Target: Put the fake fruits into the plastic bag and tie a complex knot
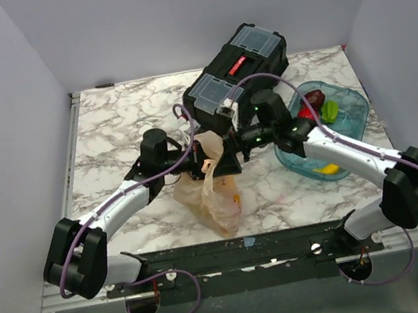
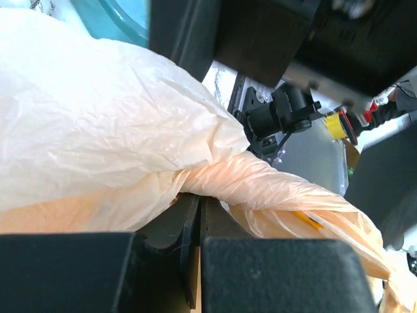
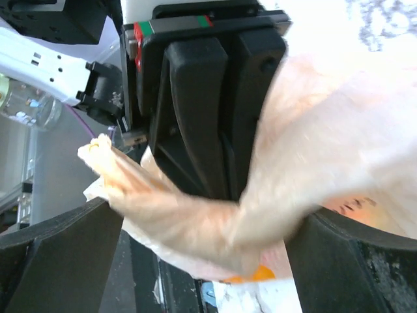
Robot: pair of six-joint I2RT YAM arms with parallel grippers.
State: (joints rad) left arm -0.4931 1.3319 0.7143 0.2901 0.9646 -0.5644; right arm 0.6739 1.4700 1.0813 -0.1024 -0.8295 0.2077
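The pale-orange plastic bag [image 1: 216, 191] lies on the marble table between both arms, with something orange [image 3: 264, 274] showing through it. My left gripper [image 1: 198, 158] is shut, and a twisted handle strip [image 2: 273, 186] comes out at its fingertips [image 2: 199, 199]. My right gripper [image 1: 233, 157] faces it, open wide. The same strip [image 3: 195, 215] runs loosely across the gap between the right fingers [image 3: 58, 261] without being pinched. I cannot make out a knot. Fake fruits stay in the blue tray: a red one [image 1: 310, 111], a green one [image 1: 330, 109] and a yellow one [image 1: 328, 170].
The black toolbox [image 1: 238, 67] stands just behind the two grippers. The translucent blue tray [image 1: 354, 112] sits at the right, partly under my right arm. The walls close in on three sides of the table.
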